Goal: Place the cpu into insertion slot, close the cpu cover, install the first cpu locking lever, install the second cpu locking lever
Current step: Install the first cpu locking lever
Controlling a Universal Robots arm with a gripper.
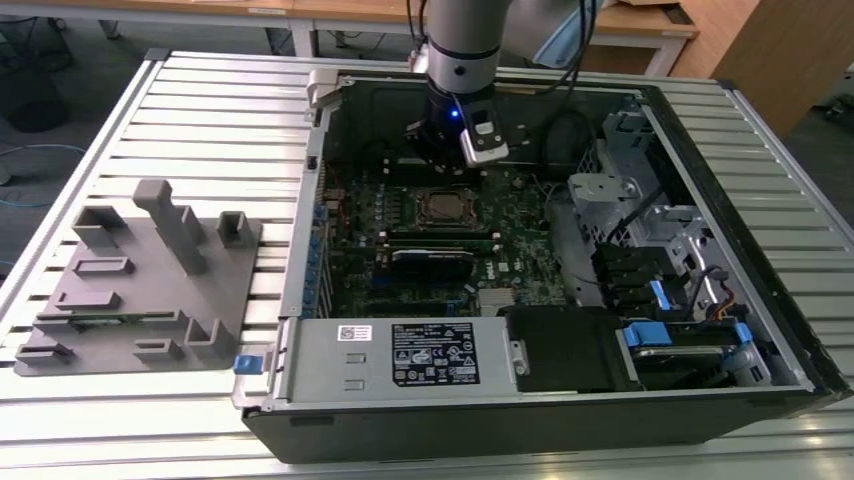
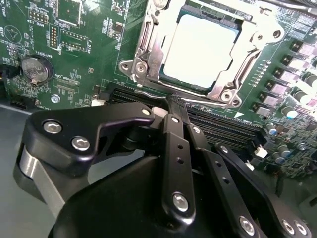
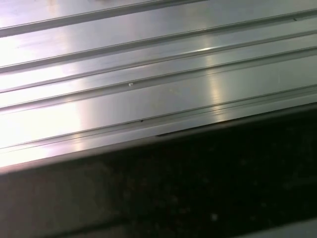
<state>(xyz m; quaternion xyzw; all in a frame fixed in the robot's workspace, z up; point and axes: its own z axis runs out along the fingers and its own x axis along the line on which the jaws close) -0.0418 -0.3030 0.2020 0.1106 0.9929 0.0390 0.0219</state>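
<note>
Lever stage at a seated cpu (image 2: 203, 47)

Note the hand (image 2: 171, 106) squeezed closed, holding nothing, poised over the black memory slots (image 2: 223, 119) just short of the socket. Beyond, find the cpu lying flat in the insertion slot (image 2: 218, 16), the cpu cover (image 2: 148, 52) down around it. Probably best to press low and steady along the frame's edge, sparing the capacitors (image 2: 292, 99) nearby. Farther off, mind the case (image 1: 310, 200) and the grey fixture (image 1: 147, 280) on the slatted surface (image 1: 200, 90).

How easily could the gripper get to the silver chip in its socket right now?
Probably easily: the gripper hovers close to the cpu, with nothing between them, though the cpu cover frames its edges.
</note>
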